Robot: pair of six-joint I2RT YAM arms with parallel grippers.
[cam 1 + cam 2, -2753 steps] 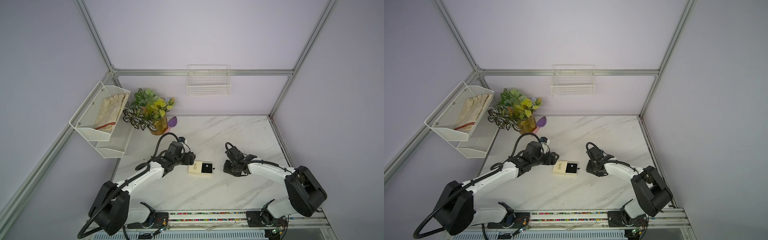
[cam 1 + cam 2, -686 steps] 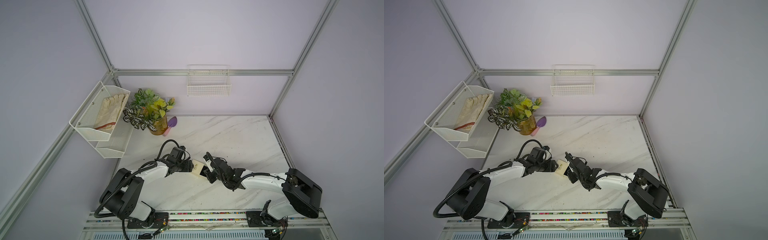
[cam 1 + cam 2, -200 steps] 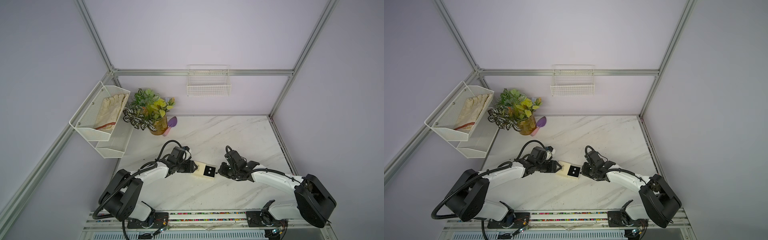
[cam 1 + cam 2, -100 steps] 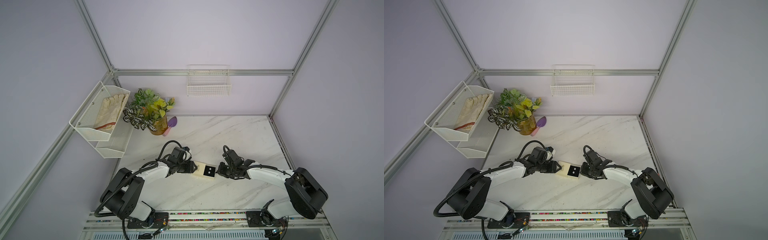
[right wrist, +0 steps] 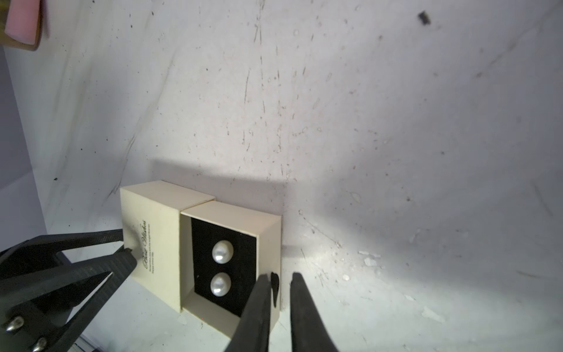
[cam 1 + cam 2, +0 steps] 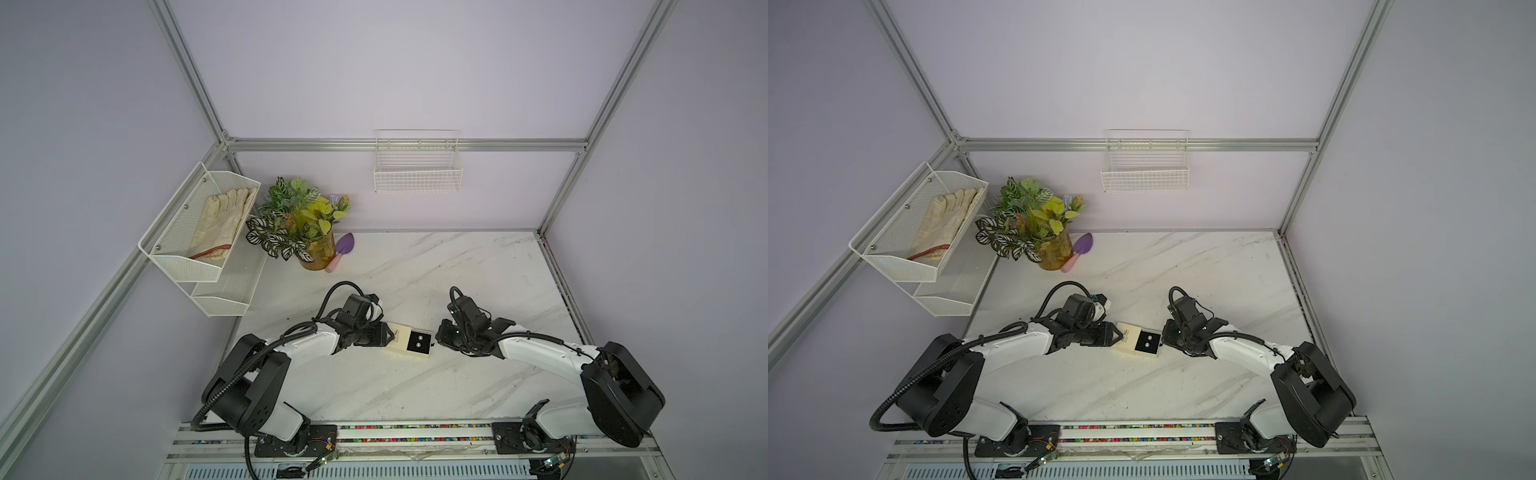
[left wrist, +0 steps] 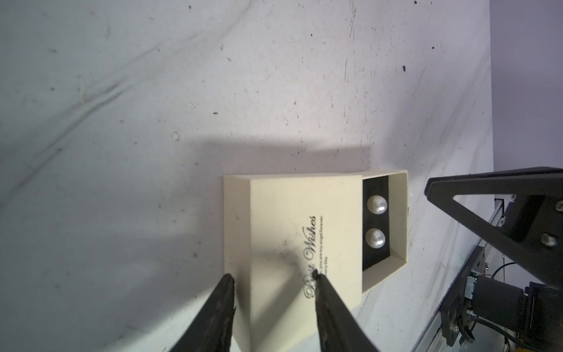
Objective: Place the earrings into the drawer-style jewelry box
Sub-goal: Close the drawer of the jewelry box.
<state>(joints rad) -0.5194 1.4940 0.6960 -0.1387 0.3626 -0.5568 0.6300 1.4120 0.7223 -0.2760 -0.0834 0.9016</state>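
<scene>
The pearl earrings [image 5: 222, 251] sit in the open drawer-style jewelry box [image 5: 152, 213]; we cannot tell if our left pincer [image 7: 272, 275] grips it, and our right pincer [image 5: 280, 274] stands narrow just short of its pull tab [image 5: 275, 286]

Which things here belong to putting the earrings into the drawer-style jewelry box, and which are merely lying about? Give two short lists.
Belonging to the job: earrings, drawer-style jewelry box, left gripper, right gripper.

Lying about: potted plant, purple trowel, glove in the mesh wall rack, wire basket.
</scene>
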